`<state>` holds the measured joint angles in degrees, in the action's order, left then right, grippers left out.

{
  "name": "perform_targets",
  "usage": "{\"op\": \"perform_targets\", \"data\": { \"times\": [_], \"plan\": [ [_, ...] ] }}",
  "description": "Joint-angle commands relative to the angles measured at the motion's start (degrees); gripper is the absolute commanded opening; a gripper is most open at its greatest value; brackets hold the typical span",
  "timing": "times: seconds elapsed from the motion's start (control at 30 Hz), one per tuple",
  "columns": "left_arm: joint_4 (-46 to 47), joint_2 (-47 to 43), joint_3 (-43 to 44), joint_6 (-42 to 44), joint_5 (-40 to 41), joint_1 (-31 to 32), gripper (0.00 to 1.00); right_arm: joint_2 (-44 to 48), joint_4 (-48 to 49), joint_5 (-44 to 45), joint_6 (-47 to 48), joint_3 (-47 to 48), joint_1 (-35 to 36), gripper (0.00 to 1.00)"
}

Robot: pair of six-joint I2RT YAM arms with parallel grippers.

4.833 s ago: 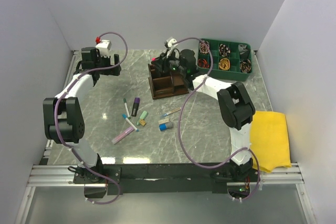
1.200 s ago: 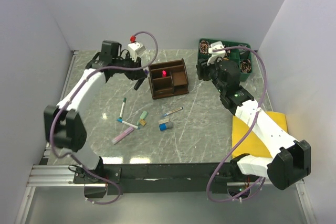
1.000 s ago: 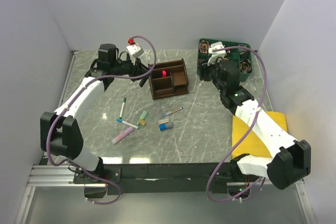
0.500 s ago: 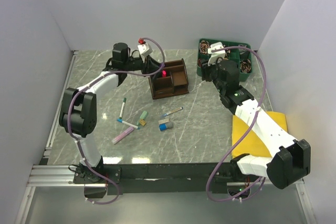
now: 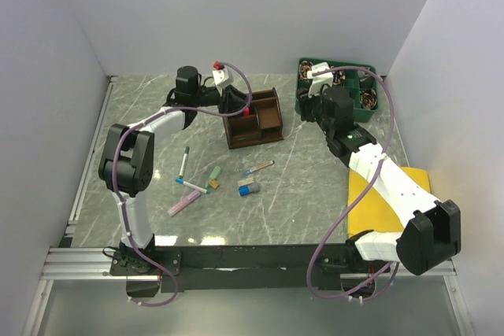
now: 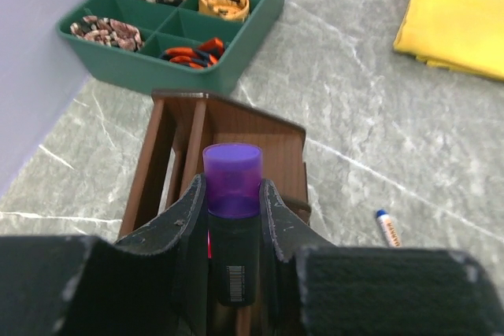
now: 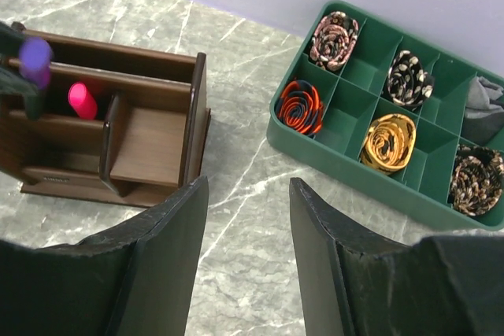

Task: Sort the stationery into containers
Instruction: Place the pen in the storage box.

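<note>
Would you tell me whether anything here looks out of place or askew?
Nothing looks damaged. The dark brown wooden organiser sits skewed to the table edges, and loose pens and erasers lie scattered in front of it.

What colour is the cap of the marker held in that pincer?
The marker's cap is purple; the left wrist view shows it best.

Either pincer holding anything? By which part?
Left pincer grips the purple highlighter by its dark barrel, just below the cap. Right pincer is open, empty.
</note>
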<state>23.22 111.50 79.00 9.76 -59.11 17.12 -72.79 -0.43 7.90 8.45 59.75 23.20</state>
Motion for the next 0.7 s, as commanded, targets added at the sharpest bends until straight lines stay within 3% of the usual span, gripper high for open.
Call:
{"op": "perform_targets", "data": {
  "times": [0.0, 0.33, 0.43, 0.5, 0.67],
  "plan": [
    [3.4, 1.9, 1.7, 4.4, -1.4, 0.3, 0.01, -0.7, -0.8, 0.2, -0.4, 4.3, -0.3, 0.53],
    [3.7, 2.4, -1.7, 10.7, -0.3, 0.0, 0.05, -1.2, -3.1, -0.9, -1.8, 4.7, -0.1, 0.53],
    [3.1, 2.0, -2.6, 11.9, 0.0, -0.5, 0.22, -1.5, -3.4, -0.9, -1.6, 4.9, 0.4, 0.53],
    [2.4, 1.3, -3.1, 12.6, 0.8, -0.8, 0.39, -1.4, -3.4, -0.9, -1.5, 5.0, 0.6, 0.53],
    [2.1, -6.5, -7.0, 15.9, 3.3, -1.7, 0.63, -1.3, -2.8, -0.9, -1.5, 4.6, 1.4, 0.53]
  ]
}}
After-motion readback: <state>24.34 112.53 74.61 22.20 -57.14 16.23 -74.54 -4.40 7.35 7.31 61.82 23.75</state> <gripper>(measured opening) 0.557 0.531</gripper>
